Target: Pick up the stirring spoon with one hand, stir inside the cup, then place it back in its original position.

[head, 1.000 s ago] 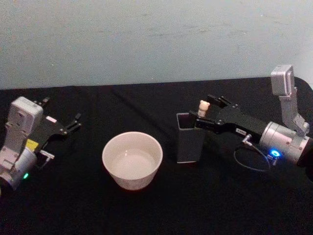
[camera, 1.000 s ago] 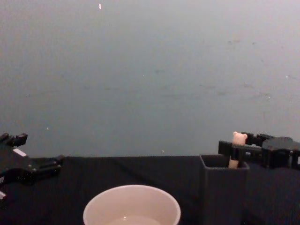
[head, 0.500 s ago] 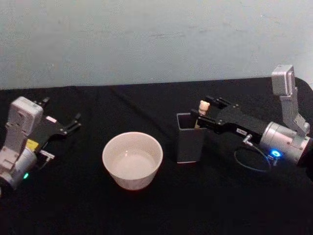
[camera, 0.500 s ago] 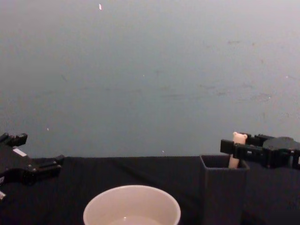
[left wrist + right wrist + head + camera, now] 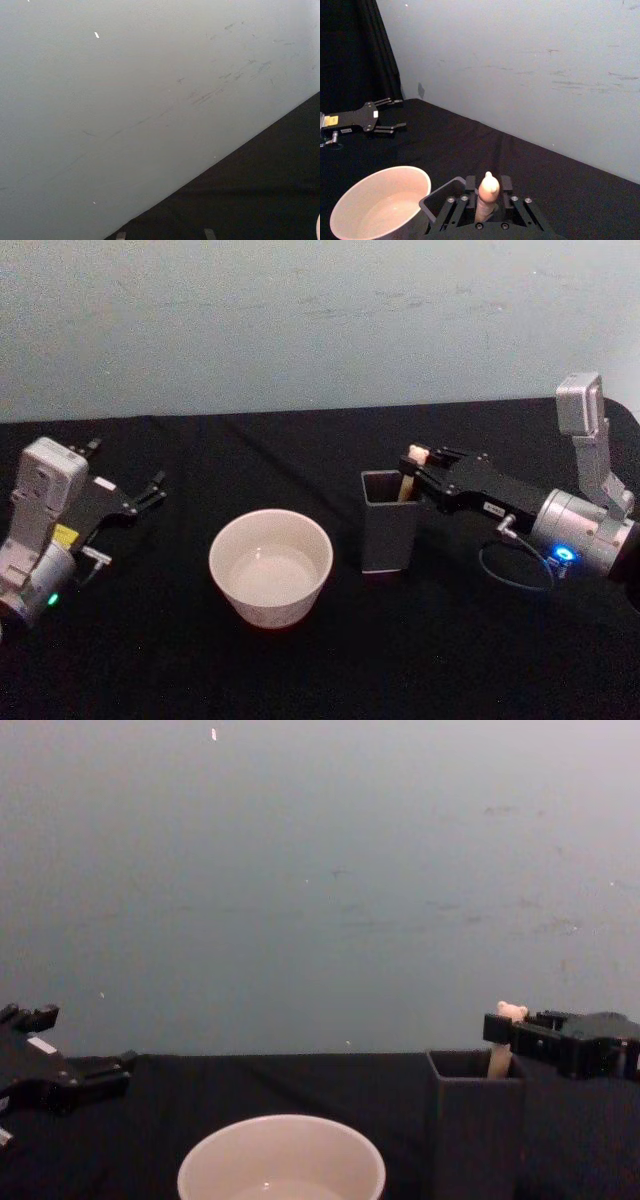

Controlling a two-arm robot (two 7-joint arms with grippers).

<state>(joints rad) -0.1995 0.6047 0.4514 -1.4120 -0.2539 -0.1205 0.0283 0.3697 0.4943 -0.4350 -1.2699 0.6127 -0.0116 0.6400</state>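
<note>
Head view: a slim stirring spoon with a pale beige handle topped by a small bear head [image 5: 412, 460] is seen standing in a tall dark grey square-mouthed holder [image 5: 388, 540], right of the frame's centre. The handle is leaned at the holder's far right corner. Its upper part is raised above the rim, while the metal neck and bowl are hidden inside.

The right hand [image 5: 422, 478] is extended from the right edge of the frame, level with the holder's mouth, with the handle at its very tip. Whether the handle is gripped by it cannot be told.

A wide round cream-white cup [image 5: 268, 608] is set on the black cloth-covered counter [image 5: 450, 660] left of the holder and a little nearer the lower edge, close to it but apart. The left hand [image 5: 148, 492] is held low over the counter at the left of the frame, with its fingers spread apart and empty, well apart from the cup.

From the right wrist, the bear-headed handle is seen rising in the lower middle of the frame, with the holder's open mouth below it and the cup at the lower left. From the chest, the bear head is seen at the right, above the holder's rim, against the pale grey-blue wall [image 5: 300, 870].
</note>
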